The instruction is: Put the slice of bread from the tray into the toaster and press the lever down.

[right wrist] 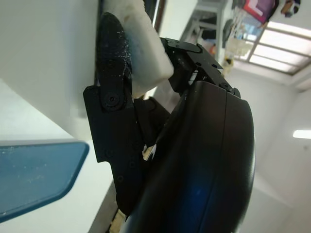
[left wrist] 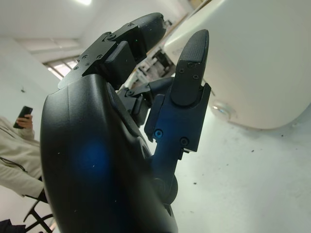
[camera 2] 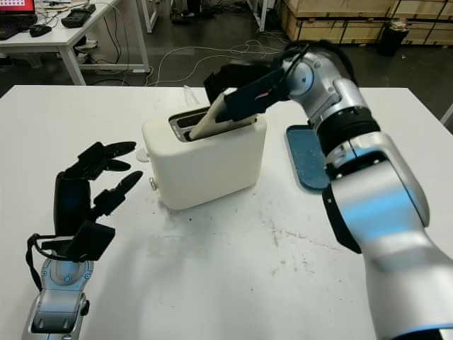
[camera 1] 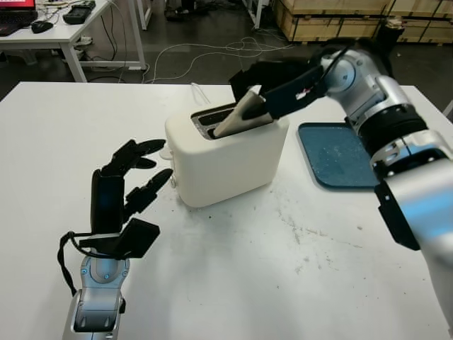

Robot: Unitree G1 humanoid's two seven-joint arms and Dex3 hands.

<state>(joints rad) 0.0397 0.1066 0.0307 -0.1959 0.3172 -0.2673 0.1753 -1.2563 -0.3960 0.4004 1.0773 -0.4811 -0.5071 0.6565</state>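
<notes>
Right hand (camera 1: 272, 88): above the toaster, reaching in from the right side, its black fingers (right wrist: 114, 73) closed on the bread.
Bread (camera 1: 241, 113): pale slice, tilted, its lower end in one of the toaster's top slots, its upper end still in the right hand's grip; in the right wrist view its white edge (right wrist: 146, 46) sits pinched between the fingers, hard against the toaster wall.
Toaster (camera 1: 226, 159): cream, near the middle of the table, two slots on top; which slot takes the bread is hard to tell, though it looks like the nearer one.
Lever: the pale tab above the small knob (camera 2: 151, 183) on the toaster's left end, facing the left hand; I cannot tell whether it is up or down.
Left hand (camera 1: 131, 180): open, holding nothing, raised over the table just left of the toaster, fingertips near its left end but apart from it.
Tray (camera 1: 336, 156): blue, flat on the table to the right of the toaster, with crumbs on it, under the right arm.
Table (camera 1: 283, 269): white, speckled with dark crumbs in front of the toaster.
Person (left wrist: 17, 145): in the left wrist view, a pale sleeve and a hand holding a phone, behind the black shell.
Background: a desk with gear at the far left, cables on the floor, wooden crates at the far right.
</notes>
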